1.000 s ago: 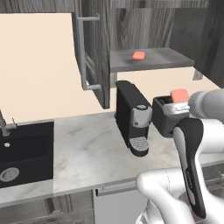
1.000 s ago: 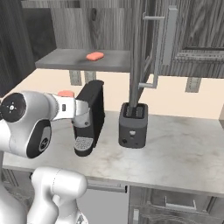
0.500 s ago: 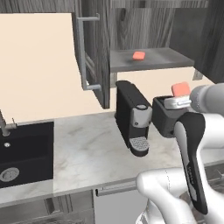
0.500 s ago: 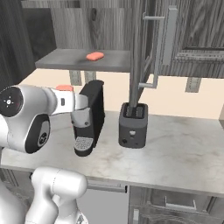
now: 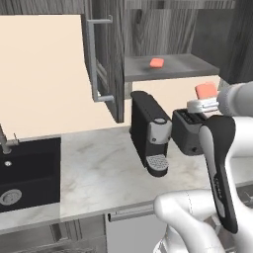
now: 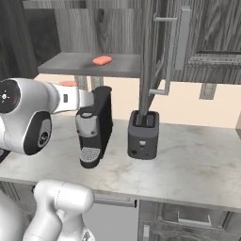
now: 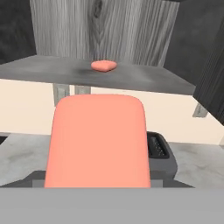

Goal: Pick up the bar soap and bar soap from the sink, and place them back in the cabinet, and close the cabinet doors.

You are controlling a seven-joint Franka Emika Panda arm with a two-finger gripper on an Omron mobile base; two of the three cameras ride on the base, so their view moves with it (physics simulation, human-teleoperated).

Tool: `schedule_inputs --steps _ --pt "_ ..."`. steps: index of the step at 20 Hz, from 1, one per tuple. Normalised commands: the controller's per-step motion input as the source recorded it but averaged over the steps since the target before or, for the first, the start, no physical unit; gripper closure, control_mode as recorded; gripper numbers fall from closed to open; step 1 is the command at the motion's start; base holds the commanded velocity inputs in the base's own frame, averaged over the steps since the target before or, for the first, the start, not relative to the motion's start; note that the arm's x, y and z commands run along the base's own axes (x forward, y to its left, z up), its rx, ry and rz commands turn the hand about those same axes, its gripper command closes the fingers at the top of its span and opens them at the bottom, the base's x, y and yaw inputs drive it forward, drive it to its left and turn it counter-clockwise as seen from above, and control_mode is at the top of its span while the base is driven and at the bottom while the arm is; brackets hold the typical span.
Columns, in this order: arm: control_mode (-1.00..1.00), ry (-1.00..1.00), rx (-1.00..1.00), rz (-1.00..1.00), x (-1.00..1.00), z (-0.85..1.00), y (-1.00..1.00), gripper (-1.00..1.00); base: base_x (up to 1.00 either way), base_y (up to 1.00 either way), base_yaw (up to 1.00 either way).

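Hand view shows the second bar soap (image 7: 99, 140) clamped in the pincer (image 5: 205, 101), held below the cabinet's inner shelf (image 7: 144, 78), where the first soap (image 7: 103, 65) already lies. To place it well, lift above the shelf edge, advance level over bare shelf beside that soap, and release low, clear of the open cabinet door (image 5: 106, 59).
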Motion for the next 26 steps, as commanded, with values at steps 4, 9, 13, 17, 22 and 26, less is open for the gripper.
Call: schedule_inputs --steps 4,9,13,17,22,26 --pt "-1.00 0.00 0.00 0.00 0.03 0.34 0.00 1.00 0.00 0.00 0.00" --pt "-1.00 -0.01 0.00 0.00 0.19 0.24 0.00 1.00 0.00 0.00 0.00" --pt "-1.00 -0.04 0.00 0.00 0.27 0.08 0.00 1.00 0.00 0.00 0.00" --pt "-1.00 -0.01 0.00 0.00 0.41 0.00 0.00 1.00 0.00 0.00 0.00" --pt "-1.00 -0.04 0.00 0.00 0.35 0.00 0.00 1.00 0.00 0.00 0.00" --pt "-1.00 -0.03 0.00 0.00 0.42 0.02 0.00 1.00 0.00 0.00 0.00"
